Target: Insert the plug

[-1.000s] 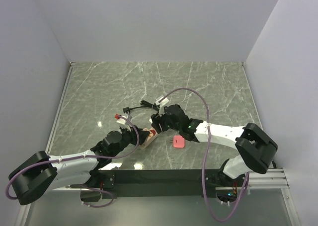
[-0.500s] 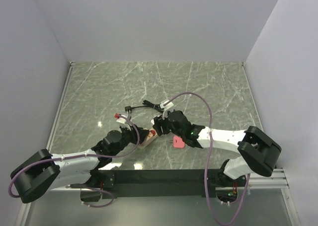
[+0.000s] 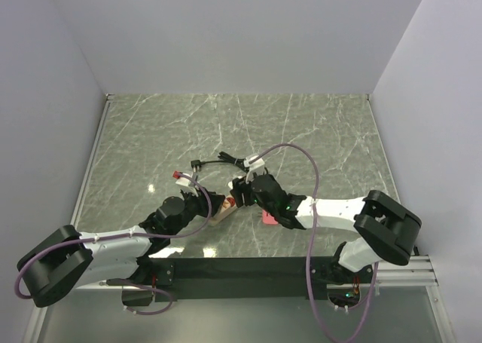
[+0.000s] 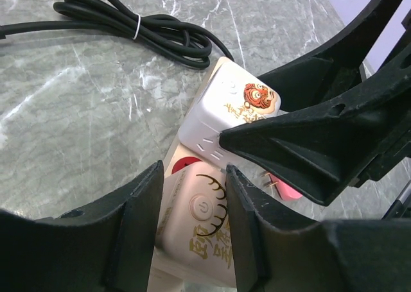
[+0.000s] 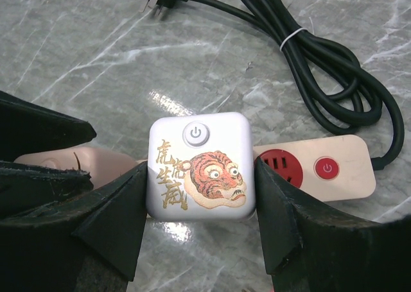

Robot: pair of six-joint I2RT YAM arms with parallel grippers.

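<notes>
holding the white tiger plug [image 5: 199, 157] clamped in my right claw [image 5: 200, 176] at the power strip [image 5: 334, 167] by the table's [image 3: 151, 132] near edge; left claw [image 4: 192, 171] flanks the pink plug [image 4: 196, 224], grip unclear. next: seat pins, press down.

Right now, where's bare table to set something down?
Free: the far table between the back wall and the coiled cable; the right side beyond the right arm. Crowded: near centre, where left hand and right hand meet over the power strip and white plug.
</notes>
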